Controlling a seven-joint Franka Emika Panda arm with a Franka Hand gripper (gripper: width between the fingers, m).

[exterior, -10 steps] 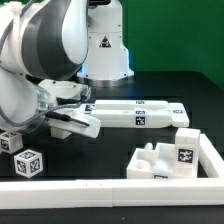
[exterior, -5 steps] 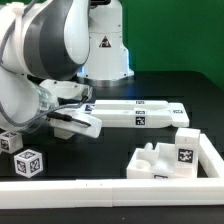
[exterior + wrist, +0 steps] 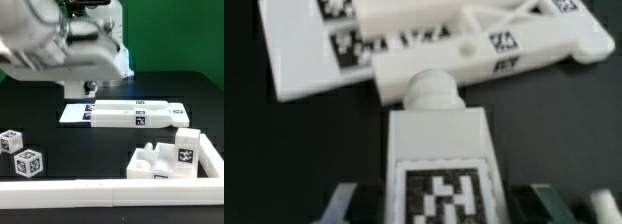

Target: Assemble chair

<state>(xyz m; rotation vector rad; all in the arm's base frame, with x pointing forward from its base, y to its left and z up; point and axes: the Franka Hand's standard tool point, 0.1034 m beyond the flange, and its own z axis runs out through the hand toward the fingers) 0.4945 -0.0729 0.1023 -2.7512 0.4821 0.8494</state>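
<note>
White glossy plastic parts of the chair lie loose on the black tabletop (image 3: 100, 145).

Exterior view:
- The arm (image 3: 45, 40) is raised over the far part of the scene, toward the exterior view's left. It is heavily motion-blurred, and the grasping end cannot be made out here.
- The flat slabs (image 3: 130, 112) lie mid-scene with their long sides running left to right and their tags facing up. I cannot tell whether they touch or overlap.
- Two small cubes (image 3: 12, 141) (image 3: 31, 161) sit near the exterior view's left. Both are tagged, close together, and well apart from the slabs.
- The recessed piece (image 3: 160, 160) sits at the near right, just inside the corner of the border rail (image 3: 90, 190). One tag on it faces the camera.

Wrist view (soft focus):
- The pegged block (image 3: 441, 150) fills the middle of the frame with its tag toward the camera. Its round peg (image 3: 434, 90) points toward the flat slabs (image 3: 313, 60), which lie beyond it on the tabletop.
- The fingers (image 3: 343, 200) are dark, one on each side of the pegged block — the block sits squarely between them.
- A thin dark strip shows between each finger and the block's side. Even so, the pads press on the block.
</note>
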